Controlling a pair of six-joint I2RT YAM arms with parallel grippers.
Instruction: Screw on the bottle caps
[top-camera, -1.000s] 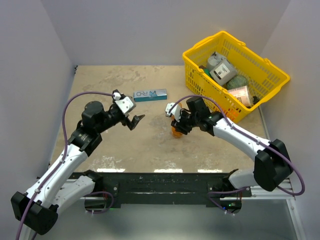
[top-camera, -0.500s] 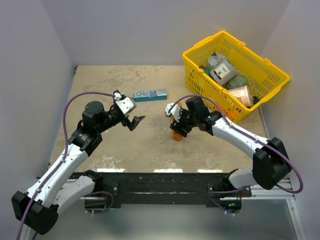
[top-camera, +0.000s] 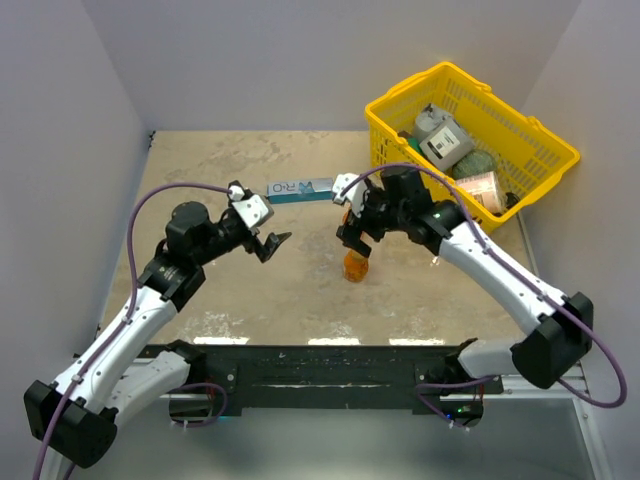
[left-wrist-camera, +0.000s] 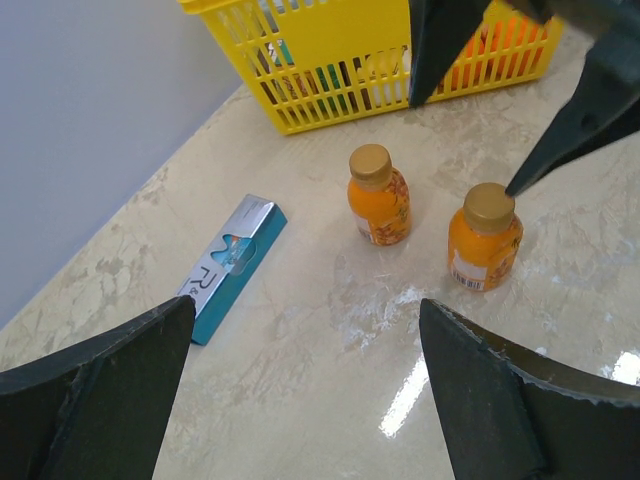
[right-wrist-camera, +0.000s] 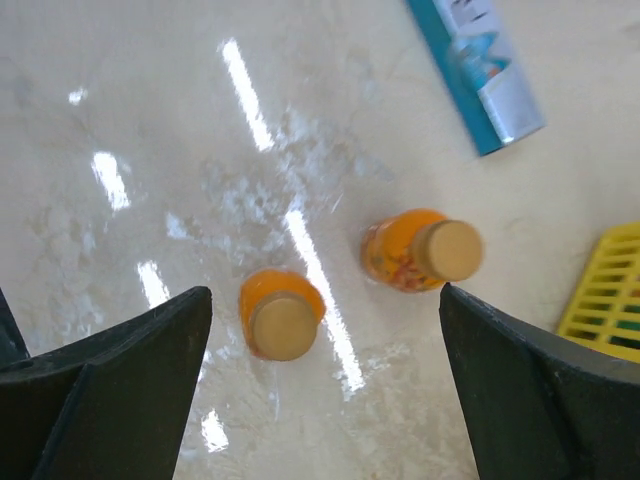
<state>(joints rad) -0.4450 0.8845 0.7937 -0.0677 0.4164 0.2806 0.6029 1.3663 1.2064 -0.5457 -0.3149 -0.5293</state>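
Two small orange bottles stand upright on the table, each with a brownish cap on its neck. In the left wrist view the left bottle (left-wrist-camera: 380, 205) carries a cap (left-wrist-camera: 370, 160), and the right bottle (left-wrist-camera: 484, 245) carries a cap (left-wrist-camera: 488, 205). The right wrist view looks down on both caps (right-wrist-camera: 283, 325) (right-wrist-camera: 450, 250). My right gripper (right-wrist-camera: 325, 290) hangs open above the two bottles, touching neither. In the top view it (top-camera: 355, 238) sits just above the near bottle (top-camera: 355, 267) and hides the other. My left gripper (top-camera: 275, 243) is open and empty, left of the bottles.
A yellow basket (top-camera: 400, 160) with several items stands at the back right, close behind the bottles. A blue-and-white box (top-camera: 300, 188) lies flat on the table behind my left gripper. Grey walls close in the left, back and right sides.
My right gripper has opened wide and risen off the near bottle, drifting toward the back. That bottle stays standing with its cap on. The left arm has not moved.
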